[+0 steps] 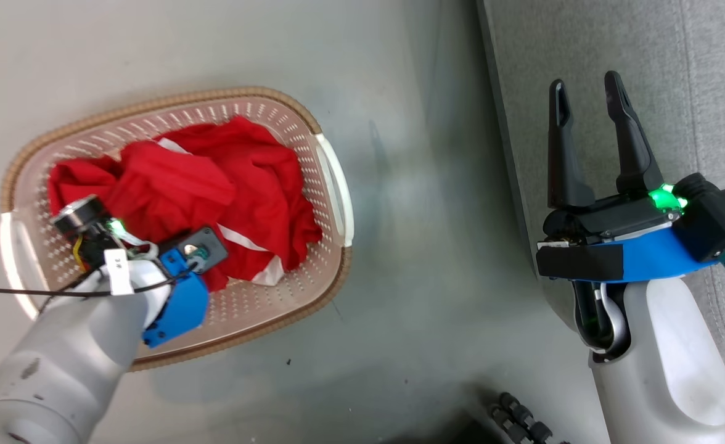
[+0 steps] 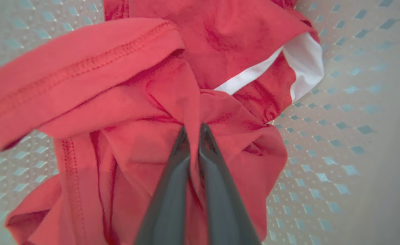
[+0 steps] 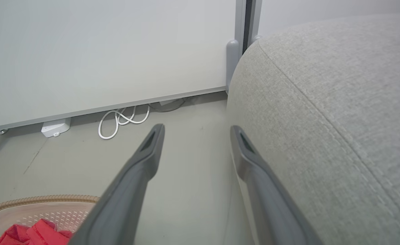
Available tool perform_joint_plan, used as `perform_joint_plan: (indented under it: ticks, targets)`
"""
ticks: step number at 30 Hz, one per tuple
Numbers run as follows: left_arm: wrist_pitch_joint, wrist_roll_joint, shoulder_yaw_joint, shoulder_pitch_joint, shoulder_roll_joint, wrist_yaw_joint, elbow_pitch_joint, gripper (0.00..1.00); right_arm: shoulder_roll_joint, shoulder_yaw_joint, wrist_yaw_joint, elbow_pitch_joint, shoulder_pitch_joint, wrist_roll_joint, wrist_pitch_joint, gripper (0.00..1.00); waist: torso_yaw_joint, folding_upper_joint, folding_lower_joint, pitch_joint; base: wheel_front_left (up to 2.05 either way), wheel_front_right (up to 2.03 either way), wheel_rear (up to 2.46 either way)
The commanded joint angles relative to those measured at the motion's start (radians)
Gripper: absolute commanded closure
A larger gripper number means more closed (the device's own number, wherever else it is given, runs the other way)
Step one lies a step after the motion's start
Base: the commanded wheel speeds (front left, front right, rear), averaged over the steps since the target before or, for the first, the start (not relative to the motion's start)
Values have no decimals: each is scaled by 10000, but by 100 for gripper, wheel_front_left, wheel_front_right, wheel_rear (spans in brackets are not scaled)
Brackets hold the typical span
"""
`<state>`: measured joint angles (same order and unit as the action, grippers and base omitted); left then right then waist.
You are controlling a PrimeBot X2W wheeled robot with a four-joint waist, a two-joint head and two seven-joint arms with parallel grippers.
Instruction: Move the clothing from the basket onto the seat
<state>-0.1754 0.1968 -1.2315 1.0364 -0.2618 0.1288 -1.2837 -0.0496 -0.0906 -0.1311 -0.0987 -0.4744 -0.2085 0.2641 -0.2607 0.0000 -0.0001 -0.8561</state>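
The red clothing (image 1: pixel 214 185) with white trim lies crumpled in the cream perforated basket (image 1: pixel 331 185) on the floor. My left arm reaches down into the basket at its near left. In the left wrist view my left gripper (image 2: pixel 195 131) is shut on a pinched fold of the red clothing (image 2: pixel 152 102), fingers pressed together with cloth between them. My right gripper (image 1: pixel 587 92) is open, with nothing between its fingers, over the edge of the grey seat (image 1: pixel 695 74). In the right wrist view the right gripper (image 3: pixel 196 131) points along the floor beside the seat (image 3: pixel 339 102).
The grey floor (image 1: pixel 412 246) separates basket and seat. In the right wrist view a white wall panel (image 3: pixel 101 51) stands ahead, with a coiled white cable (image 3: pixel 121 120) and a small white box (image 3: pixel 55 128) at its foot. The basket's brown rim (image 3: pixel 33 200) shows at lower left.
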Motion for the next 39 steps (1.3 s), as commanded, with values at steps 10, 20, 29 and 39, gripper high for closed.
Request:
perform_joint_plan:
  ticks: [10,20,29,39]
  targets:
    - [-786,636,370,-515,954,-67,344,100,-15,114,7,-308,334,451,7,0,808,0,1,1613,0,0,0]
    - [-905,1321,1189,-1115,1217,-295,2098,100,-15,264,7,-659,760,821,7,0,1508,0,1,3166,0,0,0]
    - [-907,1447,2208,-1713,934,-648,4350,100,-43,364,7,-930,1288,1021,7,0,2019,0,1,4340,0,0,0]
    - [-905,1382,3311,-2261,798,-853,6342,100,-85,312,7,-1183,1842,942,7,0,2224,0,1,5566,0,0,0]
